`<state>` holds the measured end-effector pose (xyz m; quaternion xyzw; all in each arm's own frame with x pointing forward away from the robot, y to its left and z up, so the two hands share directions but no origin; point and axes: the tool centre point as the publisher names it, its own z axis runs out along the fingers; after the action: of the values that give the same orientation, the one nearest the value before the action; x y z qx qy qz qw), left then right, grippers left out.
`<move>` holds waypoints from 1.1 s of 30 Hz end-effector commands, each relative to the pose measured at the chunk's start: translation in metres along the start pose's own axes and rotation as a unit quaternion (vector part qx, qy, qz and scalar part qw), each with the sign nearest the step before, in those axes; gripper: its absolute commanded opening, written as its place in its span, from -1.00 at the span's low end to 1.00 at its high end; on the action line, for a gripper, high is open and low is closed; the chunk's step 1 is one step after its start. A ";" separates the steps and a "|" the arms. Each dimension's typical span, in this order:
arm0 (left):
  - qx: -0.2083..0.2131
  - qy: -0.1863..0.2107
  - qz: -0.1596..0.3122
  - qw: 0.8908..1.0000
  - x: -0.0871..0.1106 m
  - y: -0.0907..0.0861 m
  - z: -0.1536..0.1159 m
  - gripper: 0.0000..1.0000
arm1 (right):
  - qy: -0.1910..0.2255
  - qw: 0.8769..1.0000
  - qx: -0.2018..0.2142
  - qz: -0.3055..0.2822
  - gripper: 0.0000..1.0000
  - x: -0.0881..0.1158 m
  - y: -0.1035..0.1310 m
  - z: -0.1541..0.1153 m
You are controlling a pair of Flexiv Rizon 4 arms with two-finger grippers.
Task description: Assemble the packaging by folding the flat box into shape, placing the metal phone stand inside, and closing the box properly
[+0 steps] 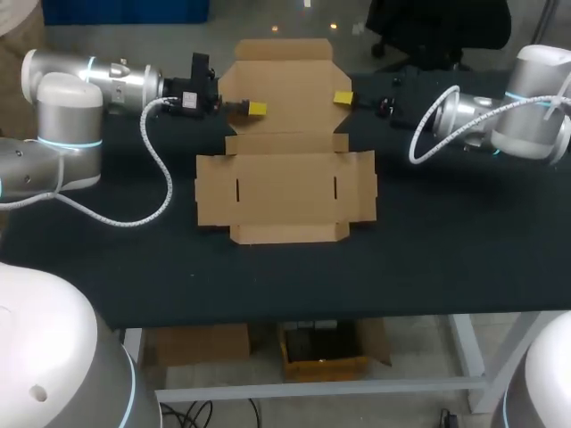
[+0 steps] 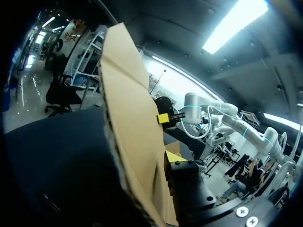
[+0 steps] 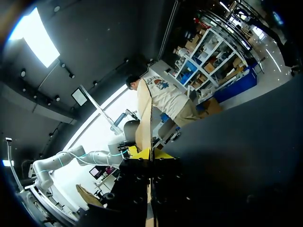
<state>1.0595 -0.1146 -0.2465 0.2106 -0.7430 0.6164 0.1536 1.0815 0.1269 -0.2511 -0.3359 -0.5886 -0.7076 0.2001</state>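
The right end effector holds the box (image 1: 285, 192) in the head view: it lies flat on the dark surface (image 1: 446, 259) at centre frame, its rear panel (image 1: 284, 85) raised at upper middle, with the left end effector (image 1: 257, 109) and right end effector (image 1: 343, 96) at the panel's side edges. In the left wrist view, the panel stands upright in that end effector's closing grip. In the right wrist view, the panel's edge is pinched between both yellow tips.

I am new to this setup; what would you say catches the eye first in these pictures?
The cardboard box lies flat and unfolded on the dark table, with its rear flap lifted. The yellow-tipped left claw and right claw meet that flap at its two side edges. The right wrist view shows the right one pinching the edge.
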 end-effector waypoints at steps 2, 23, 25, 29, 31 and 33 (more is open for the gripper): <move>0.000 0.005 0.001 1.000 -0.002 0.000 -0.001 -0.80 | 0.004 1.000 -0.003 -0.002 -1.00 0.000 0.000 -0.001; 0.003 0.017 0.007 1.000 -0.002 0.000 -0.004 -1.00 | -0.013 1.000 -0.009 -0.002 0.02 0.005 0.003 -0.009; 0.003 0.017 0.009 1.000 -0.003 -0.001 -0.005 -1.00 | -0.024 1.000 -0.011 -0.002 0.00 0.007 0.004 -0.013; 0.004 0.017 0.013 1.000 -0.004 -0.003 -0.007 -1.00 | -0.047 0.999 -0.018 -0.002 0.07 0.011 0.004 -0.024; 0.005 0.018 0.015 1.000 -0.006 -0.004 -0.008 -1.00 | -0.060 0.998 -0.022 -0.003 0.04 0.014 0.004 -0.030; 0.006 0.018 0.017 1.000 -0.006 -0.006 -0.009 -1.00 | -0.071 0.997 -0.025 -0.004 0.02 0.017 0.004 -0.035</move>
<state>1.0628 -0.1083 -0.2425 0.1929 -0.7402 0.6262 0.1508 1.0816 0.1008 -0.2472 -0.3651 -0.5829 -0.7058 0.1695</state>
